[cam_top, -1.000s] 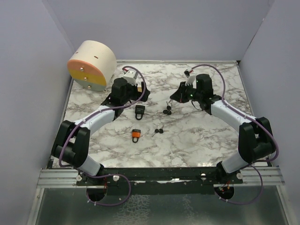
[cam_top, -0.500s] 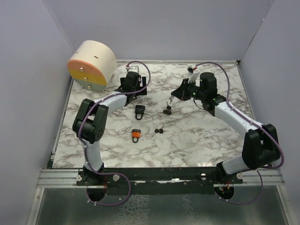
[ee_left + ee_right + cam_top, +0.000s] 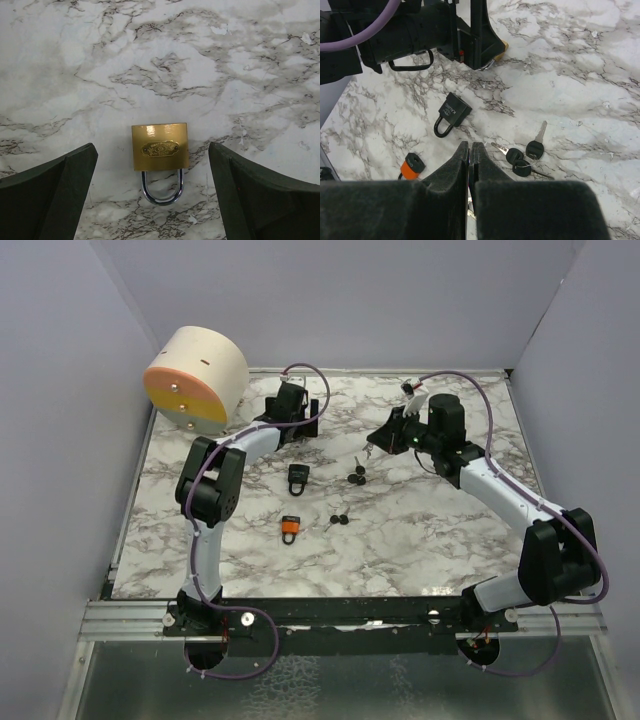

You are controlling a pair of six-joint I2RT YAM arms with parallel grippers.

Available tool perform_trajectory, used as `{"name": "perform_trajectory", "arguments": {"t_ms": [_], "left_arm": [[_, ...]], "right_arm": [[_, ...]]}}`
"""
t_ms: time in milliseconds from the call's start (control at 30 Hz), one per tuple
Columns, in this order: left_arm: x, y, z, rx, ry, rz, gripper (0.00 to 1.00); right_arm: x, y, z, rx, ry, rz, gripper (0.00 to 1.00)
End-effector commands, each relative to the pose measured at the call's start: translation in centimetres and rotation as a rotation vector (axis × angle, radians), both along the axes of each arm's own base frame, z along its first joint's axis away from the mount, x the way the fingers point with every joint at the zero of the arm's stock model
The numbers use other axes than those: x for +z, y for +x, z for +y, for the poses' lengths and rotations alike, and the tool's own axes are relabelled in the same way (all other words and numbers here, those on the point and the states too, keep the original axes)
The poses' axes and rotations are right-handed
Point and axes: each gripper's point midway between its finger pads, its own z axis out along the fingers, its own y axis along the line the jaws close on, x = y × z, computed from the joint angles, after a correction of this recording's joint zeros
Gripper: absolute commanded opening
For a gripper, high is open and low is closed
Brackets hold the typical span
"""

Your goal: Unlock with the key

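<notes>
From above, the left gripper (image 3: 290, 408) is hanging over the far left part of the table (image 3: 440, 530), and it is covering the brass lock (image 3: 160, 147) in this view. The right gripper (image 3: 376, 445) is hovering just beyond the keys (image 3: 356, 476), with the black lock (image 3: 298, 475) and orange lock (image 3: 290, 528) lying nearer the bases. In the left wrist view, the brass lock is lying flat on the marble, centred between the two fingers (image 3: 55, 190), which are standing wide apart and touching nothing. Its long axis is running from body to shackle toward the wrist, so the fingers are facing its two side edges, and a straight descent looks likely to bracket it. In the right wrist view, the right gripper is clenched tight. Whether a key is pinched there I cannot tell. The loose keys are lying just ahead and to the right, and a corner of the brass lock is showing under the left gripper farther off. So the left arm is nearer the lock, the right nearer the keys.
</notes>
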Motion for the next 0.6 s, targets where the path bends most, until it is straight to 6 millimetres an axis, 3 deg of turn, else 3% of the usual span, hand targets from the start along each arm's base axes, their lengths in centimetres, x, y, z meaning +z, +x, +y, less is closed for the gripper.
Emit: {"name": "perform_trajectory", "arguments": {"t_ms": [0, 567], "left_arm": [[-1.5, 0.0, 0.2, -0.032, 0.036, 0.058, 0.97], [-4.1, -0.3, 0.2, -0.052, 0.095, 0.115, 0.89]], "right_arm": [[1.1, 0.2, -0.7, -0.023, -0.013, -0.046, 0.01], [0.6, 0.2, -0.8, -0.028, -0.015, -0.034, 0.01]]}}
